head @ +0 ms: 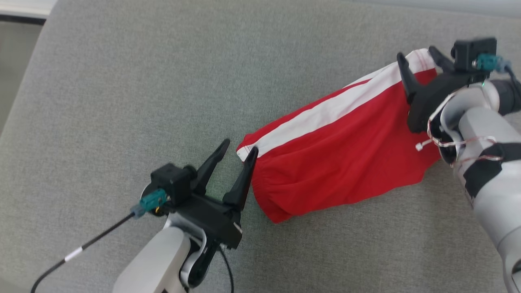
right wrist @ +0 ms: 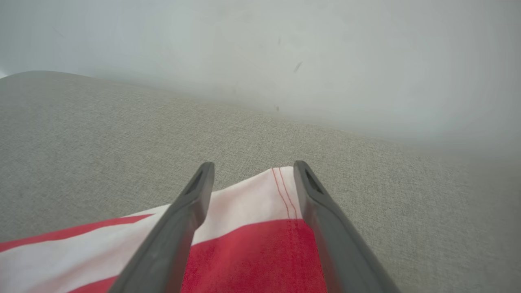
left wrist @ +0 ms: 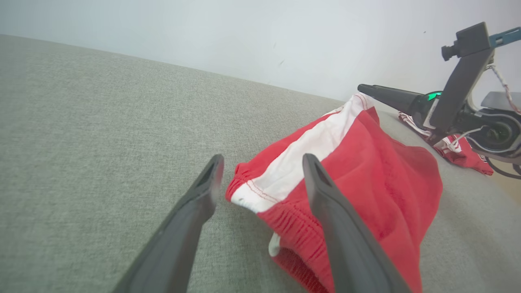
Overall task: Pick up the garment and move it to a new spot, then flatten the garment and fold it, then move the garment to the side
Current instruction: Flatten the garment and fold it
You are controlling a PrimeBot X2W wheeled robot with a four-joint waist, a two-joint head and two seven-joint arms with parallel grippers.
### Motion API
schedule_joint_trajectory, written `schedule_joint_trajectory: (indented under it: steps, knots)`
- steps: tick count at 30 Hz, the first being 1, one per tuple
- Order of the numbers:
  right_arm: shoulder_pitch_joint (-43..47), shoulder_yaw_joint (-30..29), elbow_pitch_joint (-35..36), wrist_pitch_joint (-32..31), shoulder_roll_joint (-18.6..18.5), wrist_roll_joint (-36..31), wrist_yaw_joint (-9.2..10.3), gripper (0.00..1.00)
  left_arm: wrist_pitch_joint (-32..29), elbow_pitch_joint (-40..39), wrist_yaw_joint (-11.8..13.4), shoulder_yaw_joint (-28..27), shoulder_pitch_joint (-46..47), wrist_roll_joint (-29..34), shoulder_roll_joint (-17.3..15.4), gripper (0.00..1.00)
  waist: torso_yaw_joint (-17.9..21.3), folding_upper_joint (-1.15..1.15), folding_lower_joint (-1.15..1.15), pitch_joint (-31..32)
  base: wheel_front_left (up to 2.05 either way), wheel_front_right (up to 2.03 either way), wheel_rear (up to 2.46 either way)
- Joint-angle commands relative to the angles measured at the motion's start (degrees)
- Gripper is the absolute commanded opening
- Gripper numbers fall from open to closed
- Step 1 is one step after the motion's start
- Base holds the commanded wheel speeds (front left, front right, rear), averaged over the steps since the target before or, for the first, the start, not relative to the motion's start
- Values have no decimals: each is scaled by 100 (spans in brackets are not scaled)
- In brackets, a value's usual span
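Red shorts with a white side stripe (head: 342, 142) lie folded in a long band on the grey fabric surface (head: 122, 81). My left gripper (head: 238, 148) stands open at the elastic waistband corner (left wrist: 252, 191), one finger on each side of that corner. At the other end my right gripper (head: 417, 55) is open above the white hem corner (right wrist: 260, 195), which shows between its fingers (right wrist: 191, 203). In the left wrist view the right gripper (left wrist: 390, 95) hovers over the far end of the shorts (left wrist: 366, 162). Nothing is clamped.
The grey surface stretches wide to the left and front of the shorts. A pale wall (left wrist: 244, 36) rises behind its far edge. A black cable (head: 97, 238) trails from my left wrist at the lower left.
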State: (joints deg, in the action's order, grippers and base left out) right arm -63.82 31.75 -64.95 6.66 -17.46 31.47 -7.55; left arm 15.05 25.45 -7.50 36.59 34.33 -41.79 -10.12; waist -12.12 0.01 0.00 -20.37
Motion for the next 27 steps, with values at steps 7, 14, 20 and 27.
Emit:
schedule_joint_trajectory:
  steps: [7,14,20,27]
  knots:
    - [612,337,241,195,-318,445,16,100,17,-490,49,-787,-712,661,77,100,70,-1,0,538,0,0,0]
    - [1142,533,301,151,-556,867,16,100,17,-1369,220,-2143,-1512,1623,98,100,99,-1,0,792,0,0,0]
    - [1410,636,254,13,-636,1140,16,100,16,-1555,174,-2854,-2056,2152,134,100,105,-1,0,879,0,0,0]
    - [1481,645,86,-129,-641,1391,16,100,16,-1546,94,-3386,-2520,2424,279,100,55,-1,0,846,0,0,0]
